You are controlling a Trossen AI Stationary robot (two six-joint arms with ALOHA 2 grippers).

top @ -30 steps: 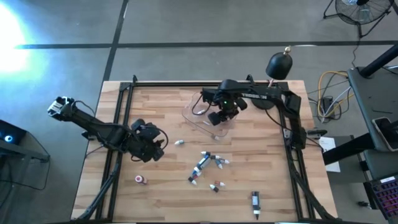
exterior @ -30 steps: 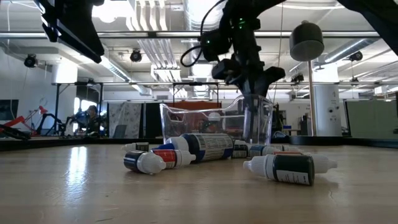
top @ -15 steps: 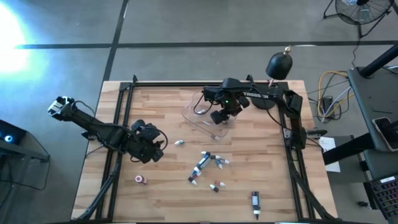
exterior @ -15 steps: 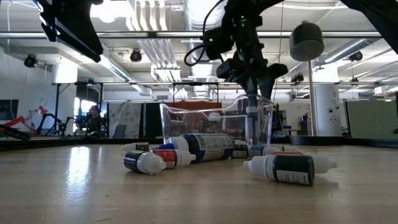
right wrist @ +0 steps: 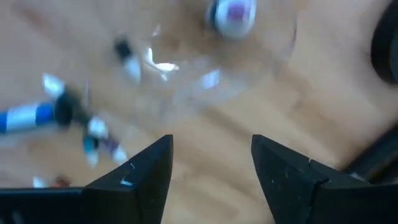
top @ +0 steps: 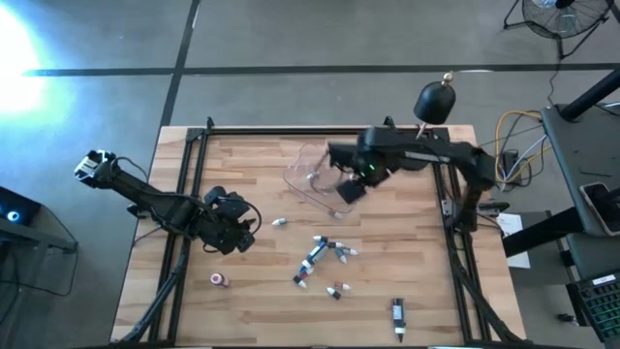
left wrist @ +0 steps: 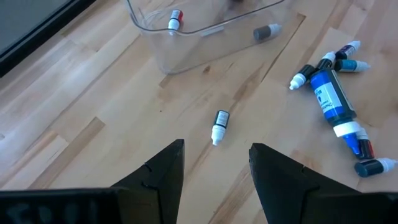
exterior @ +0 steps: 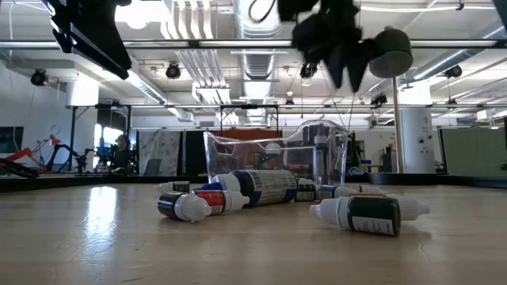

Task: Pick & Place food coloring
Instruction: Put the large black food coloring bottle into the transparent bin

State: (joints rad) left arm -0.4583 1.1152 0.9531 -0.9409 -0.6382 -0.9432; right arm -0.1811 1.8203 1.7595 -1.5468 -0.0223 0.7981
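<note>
Several small food coloring bottles lie on their sides on the wooden table: a cluster point(top: 323, 255) around a larger blue bottle point(left wrist: 333, 99), one white-capped bottle point(top: 279, 222) alone, a red-capped one point(top: 220, 280), and a dark one point(top: 398, 314) near the front edge. A white-capped bottle point(left wrist: 175, 18) lies in the clear tray point(top: 312, 176). My right gripper point(top: 351, 188) hangs open, high over the tray's right side point(exterior: 337, 67). My left gripper point(top: 242, 233) waits open, left of the lone bottle point(left wrist: 219, 126).
A black frame point(top: 194, 145) borders the table on its left, far and right sides. A dark round lamp-like object point(top: 435, 101) stands at the far right corner. Bare wood lies between the tray and the left gripper.
My right gripper has risen out of the clear tray, where its fingers pointed down a second ago, and shifted a little toward the table's right edge. The bottles on the table and my left arm have stayed put.
</note>
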